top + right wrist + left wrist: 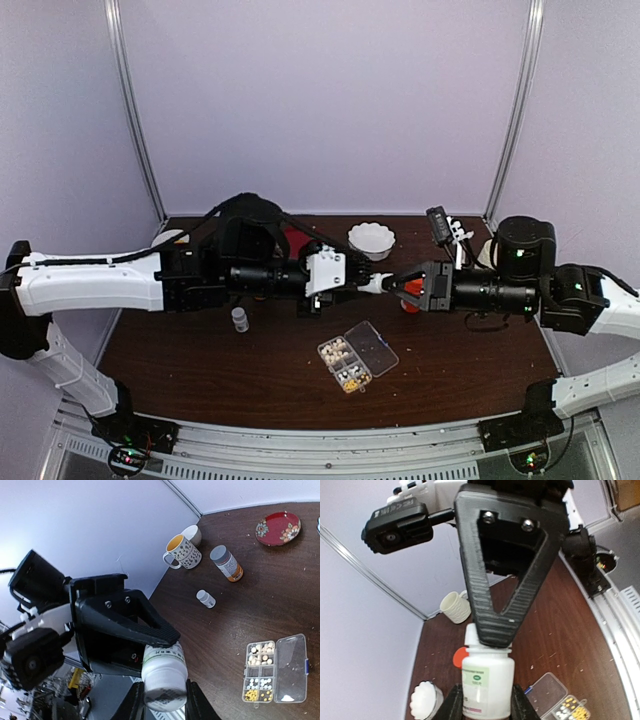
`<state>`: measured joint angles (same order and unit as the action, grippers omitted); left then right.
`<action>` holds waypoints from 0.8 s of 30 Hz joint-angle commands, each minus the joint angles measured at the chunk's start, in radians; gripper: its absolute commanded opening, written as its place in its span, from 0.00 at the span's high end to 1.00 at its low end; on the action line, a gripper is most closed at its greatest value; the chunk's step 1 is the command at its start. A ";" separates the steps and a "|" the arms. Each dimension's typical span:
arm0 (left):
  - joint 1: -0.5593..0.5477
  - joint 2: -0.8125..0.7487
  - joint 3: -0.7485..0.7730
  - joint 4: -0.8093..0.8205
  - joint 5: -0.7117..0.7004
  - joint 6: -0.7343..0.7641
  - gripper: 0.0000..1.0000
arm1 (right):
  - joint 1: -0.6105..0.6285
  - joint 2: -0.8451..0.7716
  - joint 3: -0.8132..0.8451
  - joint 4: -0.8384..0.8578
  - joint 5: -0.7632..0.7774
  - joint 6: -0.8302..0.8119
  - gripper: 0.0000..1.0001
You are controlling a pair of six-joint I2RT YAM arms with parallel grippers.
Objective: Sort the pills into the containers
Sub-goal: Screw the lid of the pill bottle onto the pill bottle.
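A white pill bottle [378, 283] hangs in mid-air between both arms, above the table. My left gripper [487, 700] is shut on its labelled body [487, 682]. My right gripper [165, 700] is shut on its cap end [162, 685], facing the left gripper [362, 284] head-on. The clear pill box [357, 356] lies on the table below with its lid [292, 667] folded open. Pills [260, 672] fill several of its cells: cream, white and yellow ones. In the left wrist view the box [560, 700] shows at the bottom right.
A small clear vial [240, 320] stands left of the box. A white scalloped bowl [371, 238] sits at the back. An orange pill bottle [227, 563], a patterned mug [182, 552] and a red plate [278, 528] lie on the left half. An orange item [410, 300] lies under my right gripper [398, 284].
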<state>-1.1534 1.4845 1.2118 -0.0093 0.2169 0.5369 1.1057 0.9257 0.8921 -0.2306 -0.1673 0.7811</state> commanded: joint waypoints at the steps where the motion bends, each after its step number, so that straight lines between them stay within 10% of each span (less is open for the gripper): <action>1: -0.024 0.032 0.049 0.216 -0.305 0.170 1.00 | 0.024 0.016 -0.028 0.114 -0.129 0.263 1.00; 6: -0.037 0.032 0.019 0.243 -0.338 0.215 1.00 | 0.012 0.014 -0.060 0.214 -0.160 0.365 0.95; 14: -0.032 0.007 0.001 0.169 -0.271 0.122 1.00 | -0.097 -0.054 -0.025 0.066 -0.259 0.106 0.20; 24: 0.031 -0.085 0.033 -0.007 0.054 -0.196 1.00 | -0.156 -0.174 0.057 -0.259 -0.338 -0.727 0.26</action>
<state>-1.1564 1.4643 1.2068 0.0071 0.0547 0.5449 0.9520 0.7849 0.9215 -0.3920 -0.4622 0.4747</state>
